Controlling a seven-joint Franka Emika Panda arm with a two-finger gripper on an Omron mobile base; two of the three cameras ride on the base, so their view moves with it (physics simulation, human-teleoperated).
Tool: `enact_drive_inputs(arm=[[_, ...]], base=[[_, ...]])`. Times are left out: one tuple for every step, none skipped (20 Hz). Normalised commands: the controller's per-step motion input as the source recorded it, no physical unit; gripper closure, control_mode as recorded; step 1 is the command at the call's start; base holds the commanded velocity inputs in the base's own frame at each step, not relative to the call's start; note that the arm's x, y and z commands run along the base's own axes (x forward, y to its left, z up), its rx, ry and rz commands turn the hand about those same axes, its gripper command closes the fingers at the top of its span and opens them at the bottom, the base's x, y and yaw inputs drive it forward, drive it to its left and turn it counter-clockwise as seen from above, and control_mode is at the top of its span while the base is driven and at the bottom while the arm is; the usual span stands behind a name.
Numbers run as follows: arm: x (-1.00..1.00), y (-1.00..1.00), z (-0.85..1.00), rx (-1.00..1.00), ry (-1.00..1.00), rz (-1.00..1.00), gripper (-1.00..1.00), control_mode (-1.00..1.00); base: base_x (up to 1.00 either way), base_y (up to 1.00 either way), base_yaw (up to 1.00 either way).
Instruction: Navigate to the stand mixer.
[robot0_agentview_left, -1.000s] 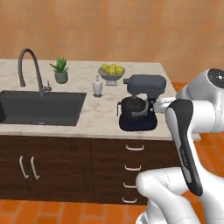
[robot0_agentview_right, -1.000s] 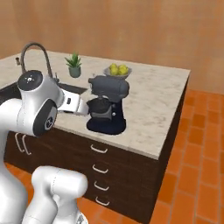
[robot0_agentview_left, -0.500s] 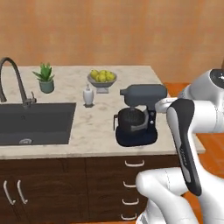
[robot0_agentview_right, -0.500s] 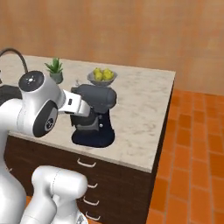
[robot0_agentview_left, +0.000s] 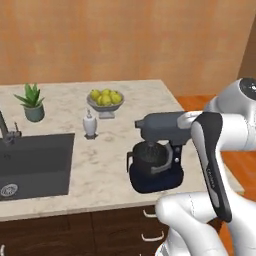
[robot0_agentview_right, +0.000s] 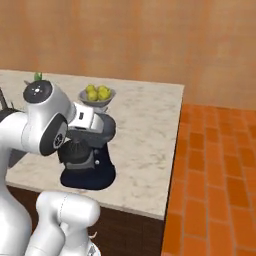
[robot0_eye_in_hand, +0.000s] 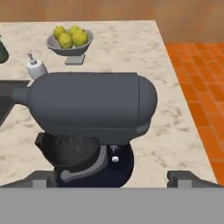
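The stand mixer is dark grey, with a rounded head, a dark handled bowl and a navy-black base. It stands near the front right corner of the marble counter. In the right base view the stand mixer sits just beyond my wrist. In the hand view the stand mixer is close below, its head crosswise. My gripper is open, its two tips spread wide at the bottom, hovering above and in front of the mixer with nothing between them.
A bowl of lemons and a white soap dispenser stand behind the mixer. A potted plant and a dark sink lie to the left. The counter ends at the right over orange tile floor. Dark drawers sit below.
The base has driven right and closer: the whole scene slid left, the faucet partly left the picture and the mixer looms larger in front. The arm keeps its pose.
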Motion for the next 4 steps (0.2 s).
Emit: enact_drive_inputs(arm=[[0.0,0.0,0.0,0.0,0.0,0.0,-1.0,1.0],[0.0,0.0,0.0,0.0,0.0,0.0,-1.0,1.0],[0.0,0.0,0.0,0.0,0.0,0.0,-1.0,1.0],[0.0,0.0,0.0,0.0,0.0,0.0,-1.0,1.0]], base=[[0.68,0.94,-0.27],[0.54,1.0,-0.31],[0.5,1.0,-0.33],[0.51,1.0,-0.35]])
